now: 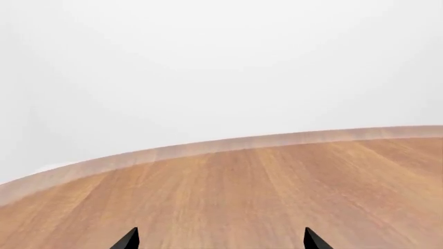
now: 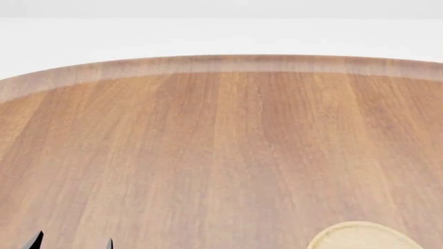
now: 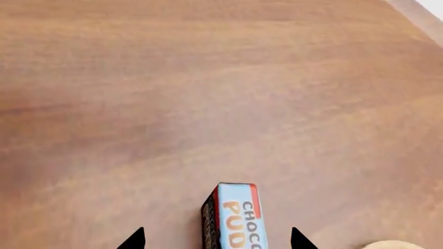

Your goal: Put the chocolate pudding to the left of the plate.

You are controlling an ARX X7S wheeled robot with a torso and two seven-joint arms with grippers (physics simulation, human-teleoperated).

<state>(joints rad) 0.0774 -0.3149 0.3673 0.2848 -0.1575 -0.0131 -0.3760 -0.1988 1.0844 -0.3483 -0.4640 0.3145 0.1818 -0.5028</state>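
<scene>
The chocolate pudding (image 3: 233, 218) is a small carton with a light blue lettered top, a red edge and a dark brown side. It shows only in the right wrist view, on the wooden table. My right gripper (image 3: 217, 240) is open, with the carton between its two black fingertips and a gap on each side. The rim of the pale wood plate (image 2: 364, 236) shows at the head view's lower right, and a sliver of it (image 3: 391, 245) lies beside the carton. My left gripper (image 2: 72, 244) is open and empty over bare table; it also shows in the left wrist view (image 1: 221, 241).
The round wooden table (image 2: 221, 135) has a curved far edge (image 2: 221, 63) with white floor beyond. The left wrist view shows the same edge (image 1: 229, 145). No mugs are in view.
</scene>
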